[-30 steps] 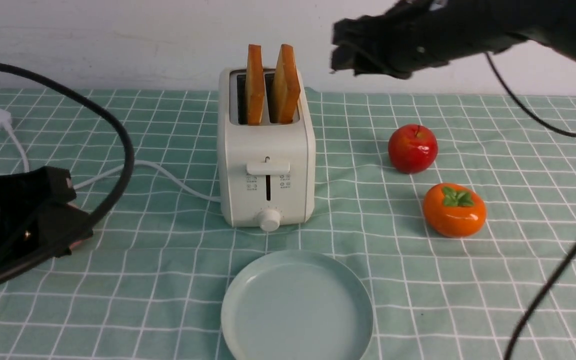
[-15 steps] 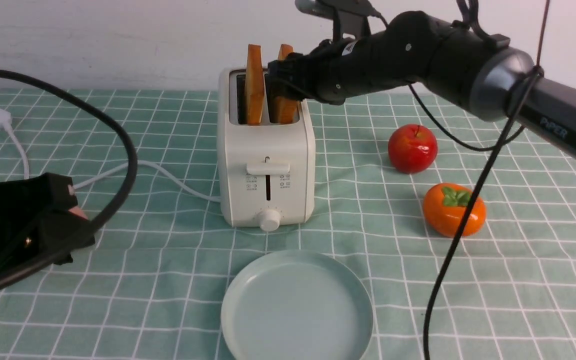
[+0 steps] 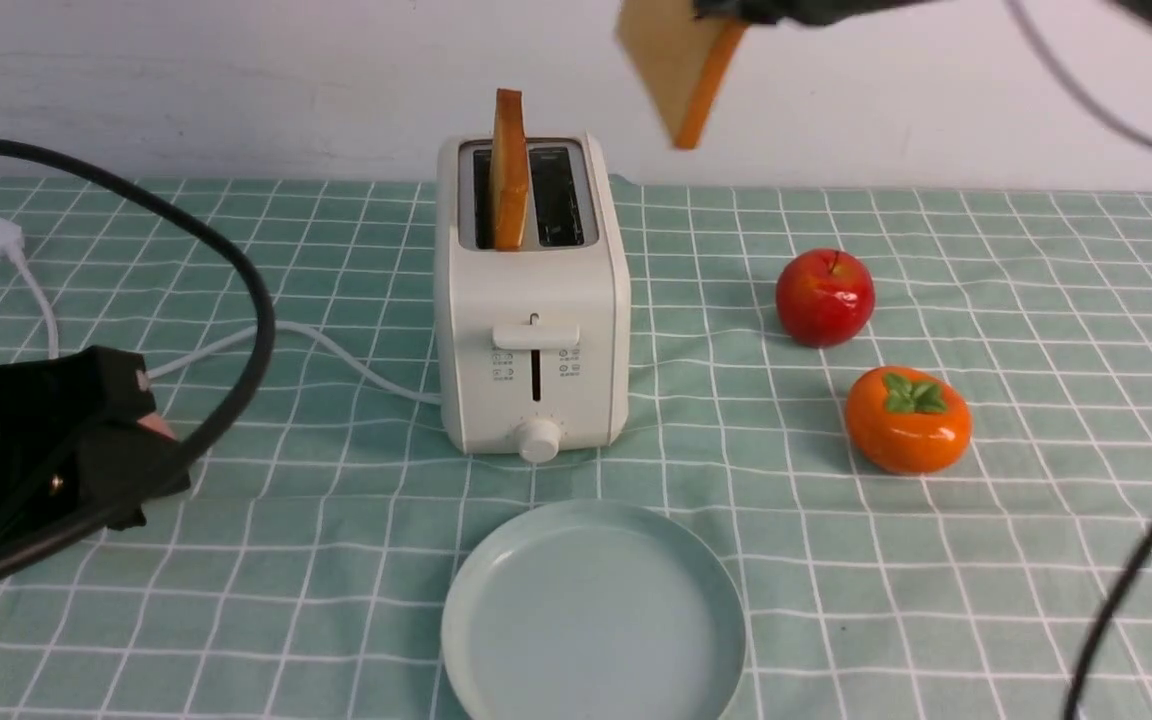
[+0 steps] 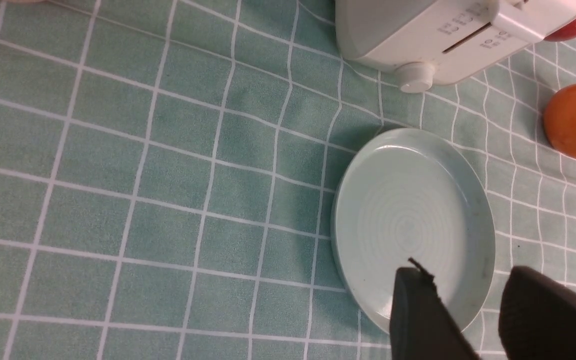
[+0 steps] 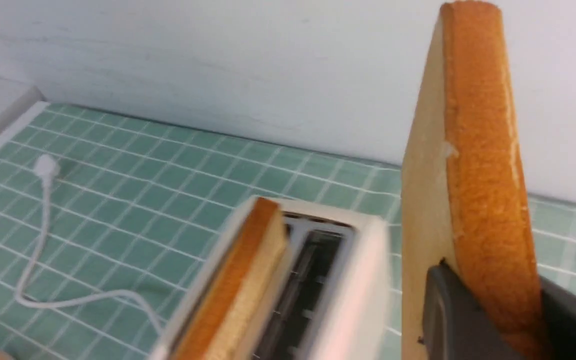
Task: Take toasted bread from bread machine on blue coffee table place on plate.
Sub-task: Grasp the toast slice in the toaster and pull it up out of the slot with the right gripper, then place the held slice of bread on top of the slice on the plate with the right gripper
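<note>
One toast slice (image 3: 678, 62) has been lifted clear of the toaster (image 3: 533, 300), clamped in the right end effector (image 5: 490, 280), upper centre. The second slice (image 3: 508, 170) remains slotted; transfer to the plate (image 3: 456, 600) is judged pending.

The desk (image 3: 336, 560) is clothed in white-gridded pale green; the bread machine (image 3: 536, 290) is coloured cream-white, the plate (image 3: 593, 620) pale blue-green.

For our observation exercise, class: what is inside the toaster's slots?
One toast slice stands in the left slot of the toaster, top sticking out, lower part hidden. The right slot holds no bread.
</note>
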`<state>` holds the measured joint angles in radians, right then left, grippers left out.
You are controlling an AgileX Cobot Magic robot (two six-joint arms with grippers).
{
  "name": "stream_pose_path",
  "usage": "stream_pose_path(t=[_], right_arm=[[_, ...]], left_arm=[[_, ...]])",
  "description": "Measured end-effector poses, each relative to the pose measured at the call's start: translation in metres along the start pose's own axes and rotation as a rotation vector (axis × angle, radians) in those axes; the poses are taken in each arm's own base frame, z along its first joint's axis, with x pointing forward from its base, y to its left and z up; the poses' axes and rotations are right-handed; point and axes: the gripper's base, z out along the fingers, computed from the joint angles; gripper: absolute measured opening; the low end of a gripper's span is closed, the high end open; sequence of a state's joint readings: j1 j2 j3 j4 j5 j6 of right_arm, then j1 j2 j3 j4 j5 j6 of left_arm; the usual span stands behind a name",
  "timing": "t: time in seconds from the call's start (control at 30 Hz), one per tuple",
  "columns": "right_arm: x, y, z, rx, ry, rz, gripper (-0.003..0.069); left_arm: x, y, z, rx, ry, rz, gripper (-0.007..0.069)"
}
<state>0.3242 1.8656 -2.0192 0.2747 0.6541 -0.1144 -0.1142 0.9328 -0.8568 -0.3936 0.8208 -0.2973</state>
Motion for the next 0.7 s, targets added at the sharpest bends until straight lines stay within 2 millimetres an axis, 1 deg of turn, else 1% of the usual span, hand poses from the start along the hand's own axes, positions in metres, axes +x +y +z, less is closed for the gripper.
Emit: stream_pose_path(t=[0.07, 0.1, 0.13, 0.17, 0.2, 0.23, 0.27, 0.3, 0.33, 0.37, 0.4, 0.43, 0.5, 0.6, 0.63, 0.7], right_arm=[[-0.006, -0.018, -0.039, 0.060, 0.101, -0.005, 0.0109], [-0.002, -0.023, -0.049, 0.076, 0.175, 0.017, 0.0109], [0.007, -0.028, -0.055, 0.088, 0.284, 0.049, 0.0109], [0.017, -0.031, -0.057, 0.094, 0.378, 0.079, 0.0109], [0.017, -0.031, -0.057, 0.096, 0.378, 0.079, 0.0109], [0.033, -0.035, -0.052, 0.102, 0.488, 0.113, 0.0109], [0.041, -0.036, -0.049, 0.104, 0.527, 0.123, 0.0109], [0.066, -0.038, -0.038, 0.092, 0.628, 0.160, 0.0109], [0.072, -0.038, -0.034, 0.090, 0.654, 0.173, 0.0109], [0.099, -0.033, -0.024, 0.037, 0.749, 0.222, 0.0109], [0.106, -0.032, -0.021, 0.029, 0.773, 0.229, 0.0109], [0.129, -0.022, -0.014, -0.049, 0.846, 0.268, 0.0109], [0.151, -0.002, -0.009, -0.200, 0.904, 0.314, 0.0109], [0.169, 0.030, -0.007, -0.475, 0.901, 0.332, 0.0109], [0.172, 0.037, -0.006, -0.542, 0.883, 0.339, 0.0109], [0.171, 0.050, -0.006, -0.682, 0.804, 0.341, 0.0109]], left_arm=[[0.000, 0.000, 0.000, 0.000, 0.000, 0.000, 0.0238], [0.000, 0.000, 0.000, 0.000, 0.000, 0.000, 0.0238], [0.000, 0.000, 0.000, 0.000, 0.000, 0.000, 0.0238], [0.000, 0.000, 0.000, 0.000, 0.000, 0.000, 0.0238], [0.000, 0.000, 0.000, 0.000, 0.000, 0.000, 0.0238], [0.000, 0.000, 0.000, 0.000, 0.000, 0.000, 0.0238], [0.000, 0.000, 0.000, 0.000, 0.001, 0.000, 0.0238], [0.000, 0.000, 0.000, -0.002, 0.005, 0.000, 0.0238], [0.001, 0.000, 0.000, -0.002, 0.006, 0.000, 0.0238], [0.001, 0.000, 0.000, -0.003, 0.011, 0.000, 0.0238], [0.001, 0.000, 0.000, -0.004, 0.012, 0.000, 0.0238], [0.001, 0.000, 0.000, -0.004, 0.015, -0.001, 0.0238], [0.002, 0.000, 0.000, -0.004, 0.022, -0.002, 0.0238], [0.003, 0.001, 0.000, -0.006, 0.029, -0.002, 0.0238], [0.003, 0.001, 0.000, -0.007, 0.031, -0.002, 0.0238], [0.003, 0.001, 0.000, -0.007, 0.036, -0.003, 0.0238]])
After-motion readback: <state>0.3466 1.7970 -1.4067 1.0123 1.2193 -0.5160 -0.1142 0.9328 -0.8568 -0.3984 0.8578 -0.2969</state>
